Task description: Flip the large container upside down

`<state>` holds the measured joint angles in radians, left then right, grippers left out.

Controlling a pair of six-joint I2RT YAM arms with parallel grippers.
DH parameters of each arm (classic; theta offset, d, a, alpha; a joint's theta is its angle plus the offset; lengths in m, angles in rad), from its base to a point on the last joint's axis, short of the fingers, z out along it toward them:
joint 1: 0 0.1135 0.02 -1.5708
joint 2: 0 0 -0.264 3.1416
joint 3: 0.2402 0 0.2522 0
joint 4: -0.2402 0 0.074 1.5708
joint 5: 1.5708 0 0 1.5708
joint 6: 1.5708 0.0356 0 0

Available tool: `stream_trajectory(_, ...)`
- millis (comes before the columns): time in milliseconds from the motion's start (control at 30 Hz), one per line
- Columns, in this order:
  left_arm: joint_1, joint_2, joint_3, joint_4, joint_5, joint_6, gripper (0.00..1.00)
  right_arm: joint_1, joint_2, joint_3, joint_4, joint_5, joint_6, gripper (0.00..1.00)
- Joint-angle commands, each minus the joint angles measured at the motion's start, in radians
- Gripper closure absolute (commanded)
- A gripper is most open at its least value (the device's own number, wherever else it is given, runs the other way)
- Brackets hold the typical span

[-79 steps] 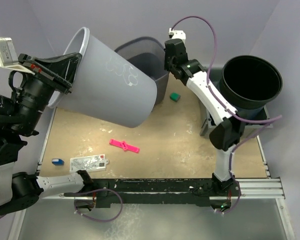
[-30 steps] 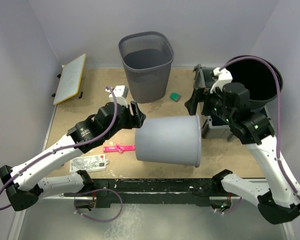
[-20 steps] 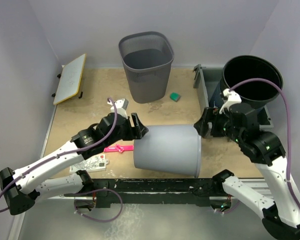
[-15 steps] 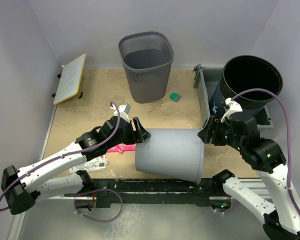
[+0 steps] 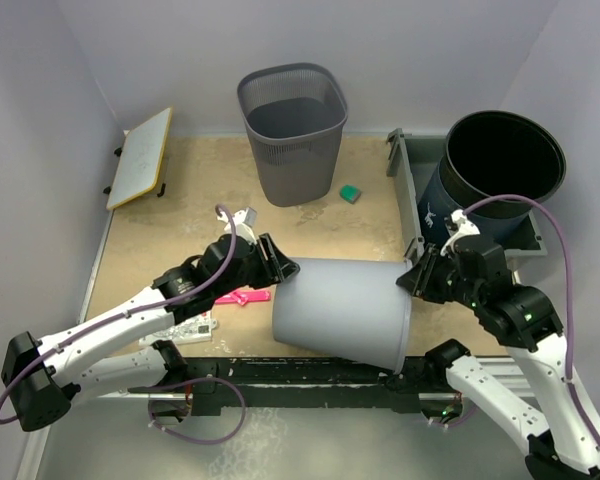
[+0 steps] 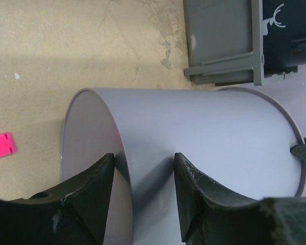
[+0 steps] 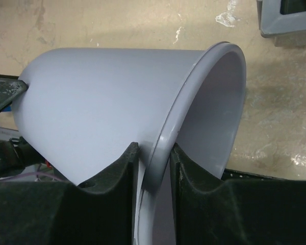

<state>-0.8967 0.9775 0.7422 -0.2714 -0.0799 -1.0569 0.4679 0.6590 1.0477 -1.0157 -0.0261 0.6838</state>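
The large container (image 5: 340,305) is a pale grey bucket lying on its side at the table's near edge, base to the left and mouth to the right. My left gripper (image 5: 280,268) is at the base; in the left wrist view its open jaws (image 6: 143,163) straddle the base edge of the container (image 6: 204,132), one finger over the base face and one over the side wall. My right gripper (image 5: 412,280) is at the mouth. In the right wrist view it (image 7: 154,153) is shut on the rim of the container (image 7: 107,97), one finger outside and one inside.
A dark mesh wastebasket (image 5: 292,130) stands at the back centre. A black bucket (image 5: 500,160) sits on a grey bin (image 5: 408,190) at the right. A green block (image 5: 350,192), a pink piece (image 5: 242,296), a packet (image 5: 175,325) and a board (image 5: 140,155) lie on the table.
The container has come down from high on the left and now lies sideways near the front. The right jaws have closed onto its rim; the left jaws have opened and are now closing around its base edge.
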Motion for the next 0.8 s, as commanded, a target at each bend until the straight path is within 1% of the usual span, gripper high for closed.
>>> stream_trajectory(0,-0.012,-0.007,0.011,0.073,0.041,-0.023,0.56,0.015,0.028,-0.073,0.1,-0.122,0.012,0.77)
stream_trajectory(67,-0.006,-0.005,0.014,0.087,0.054,-0.029,0.57,0.015,0.047,-0.092,0.128,-0.13,0.014,0.8)
stream_trajectory(200,0.033,-0.007,0.048,0.077,0.091,-0.021,0.58,0.015,0.058,-0.134,0.225,-0.152,0.032,0.82)
stream_trajectory(300,0.109,-0.019,0.091,0.063,0.135,-0.006,0.59,0.015,0.073,-0.18,0.308,-0.152,0.044,0.83)
stream_trajectory(367,0.177,-0.02,0.117,0.066,0.181,0.005,0.59,0.015,0.102,-0.195,0.363,-0.155,0.044,0.83)
stream_trajectory(433,0.217,-0.004,0.157,0.053,0.2,0.034,0.59,0.015,0.141,-0.205,0.415,-0.168,0.043,0.83)
stream_trajectory(567,0.237,0.059,0.253,0.032,0.199,0.09,0.59,0.016,0.198,-0.246,0.571,-0.194,0.082,0.84)
stream_trajectory(767,0.268,0.106,0.388,0.003,0.198,0.139,0.6,0.016,0.242,-0.281,0.775,-0.176,0.15,0.83)
